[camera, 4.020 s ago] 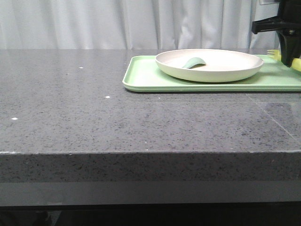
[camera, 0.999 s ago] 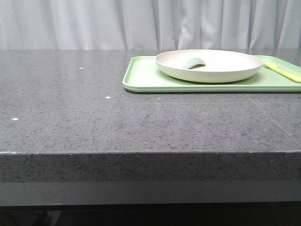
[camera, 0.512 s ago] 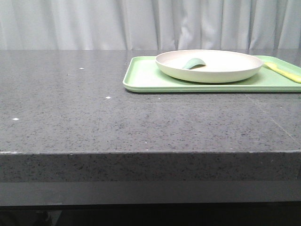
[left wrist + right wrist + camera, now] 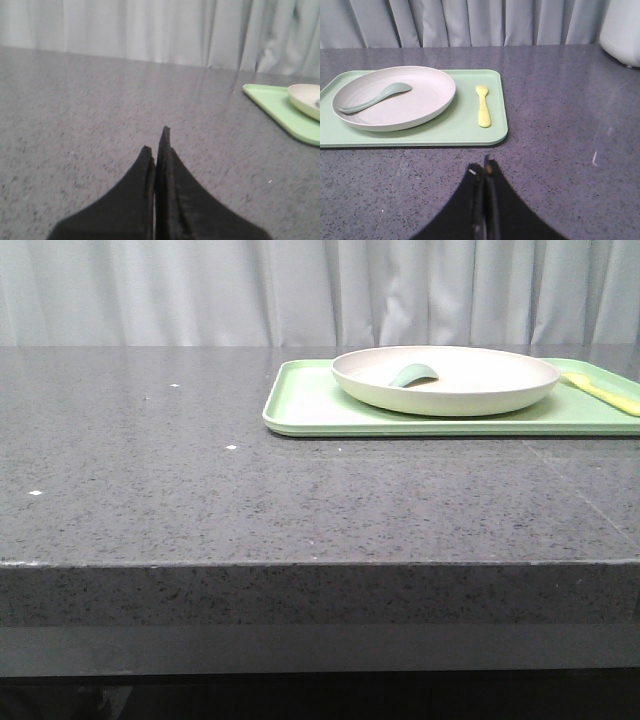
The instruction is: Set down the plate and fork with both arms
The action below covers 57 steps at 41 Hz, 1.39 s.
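A flat rectangular light-green tray is seen lying on the dark grey speckled stone table, toward the table's right side in the front view. The large round shallow cream-white plate with a raised rim is set on the tray, and a pale grey-green spoon is laid inside the plate, its bowl toward the plate's middle and its handle toward the rim, as shown in the right wrist view. The small pale yellow plastic fork is laid flat on the tray's bare surface just beside the plate, between the plate's rim and the tray's right edge, not touching the plate; its tines are pointed away from the robot. In the front view only part of the fork is caught at the picture's right border.

The black left gripper is seen over bare table, well apart from the tray's corner; its two fingers are pressed together with nothing between them. The black right gripper is held over bare table near the tray's front edge, likewise closed on nothing, its tips meeting in a narrow line. Pale pleated curtains are hung behind the table.
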Motion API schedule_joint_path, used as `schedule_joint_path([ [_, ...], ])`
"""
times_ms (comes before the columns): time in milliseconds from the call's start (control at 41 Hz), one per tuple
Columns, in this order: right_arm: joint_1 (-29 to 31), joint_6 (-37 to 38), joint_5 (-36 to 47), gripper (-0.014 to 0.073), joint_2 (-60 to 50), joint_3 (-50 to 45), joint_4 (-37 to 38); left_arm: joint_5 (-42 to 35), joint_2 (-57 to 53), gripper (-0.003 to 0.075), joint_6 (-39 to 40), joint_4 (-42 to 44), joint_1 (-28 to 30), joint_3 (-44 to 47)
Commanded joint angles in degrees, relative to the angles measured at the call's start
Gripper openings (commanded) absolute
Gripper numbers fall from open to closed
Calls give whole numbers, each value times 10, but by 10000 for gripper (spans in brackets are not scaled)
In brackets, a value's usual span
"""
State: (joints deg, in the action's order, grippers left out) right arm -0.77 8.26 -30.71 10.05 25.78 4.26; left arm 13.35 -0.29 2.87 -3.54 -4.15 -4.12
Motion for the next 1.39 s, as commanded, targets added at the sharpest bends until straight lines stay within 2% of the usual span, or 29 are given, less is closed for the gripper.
schedule_joint_path([
  [0,3,0,44,-113,7,12,9,-59,-13,-18,1,0,16,16],
  [122,3,0,44,-113,7,12,9,-78,-13,-18,1,0,19,48],
  [1218,3,-1,44,-113,7,12,10,-84,-12,-18,1,0,19,46],
  [1364,5,-16,66,-113,1,-15,17,-84,-12,-18,1,0,19,46],
])
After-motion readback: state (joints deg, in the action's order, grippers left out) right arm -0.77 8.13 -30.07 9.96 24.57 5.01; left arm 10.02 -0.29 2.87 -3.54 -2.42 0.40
